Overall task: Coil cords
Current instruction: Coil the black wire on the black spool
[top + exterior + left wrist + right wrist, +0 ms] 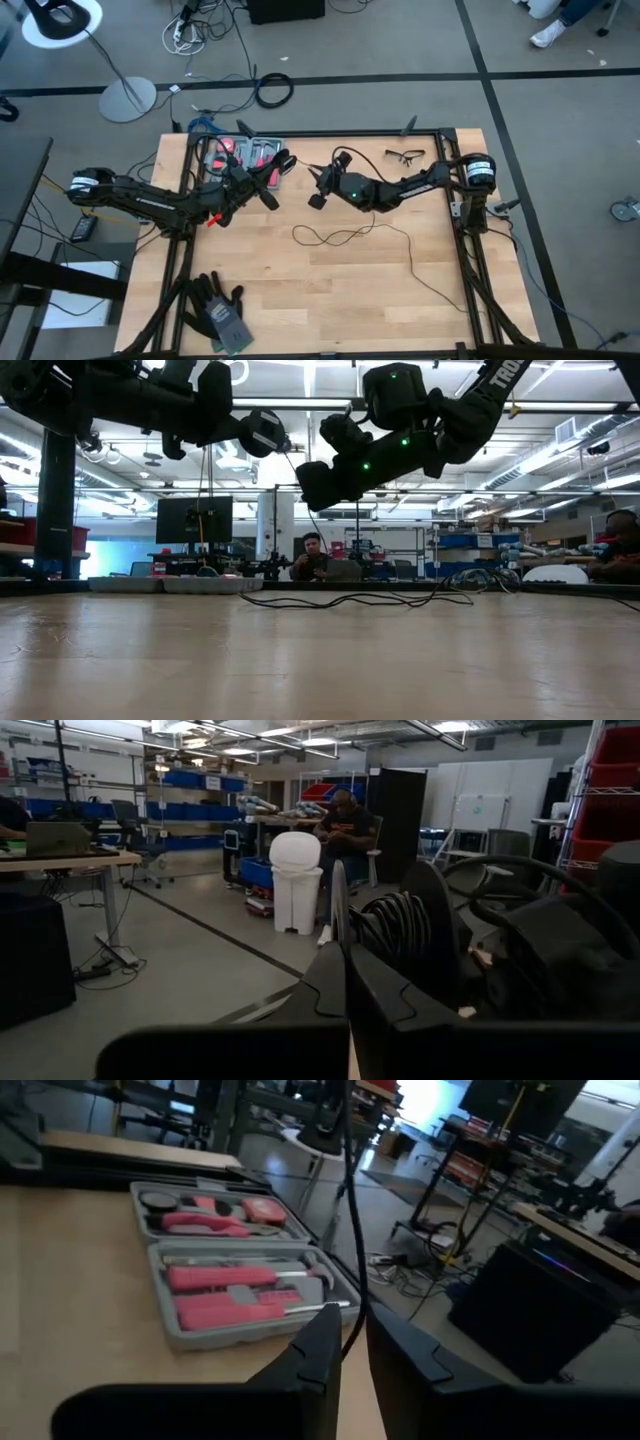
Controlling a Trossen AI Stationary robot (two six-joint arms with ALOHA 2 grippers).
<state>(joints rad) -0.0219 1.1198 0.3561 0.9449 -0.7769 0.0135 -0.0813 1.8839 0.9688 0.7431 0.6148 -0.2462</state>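
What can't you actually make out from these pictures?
- Cord, disc end: too small to find in the high view, perhaps hidden under the arms.
- Whether the left gripper pinches the cord: dark arm parts fill the right and bottom of the left wrist view.
- Cord's far end: lost against the table frame, high view.
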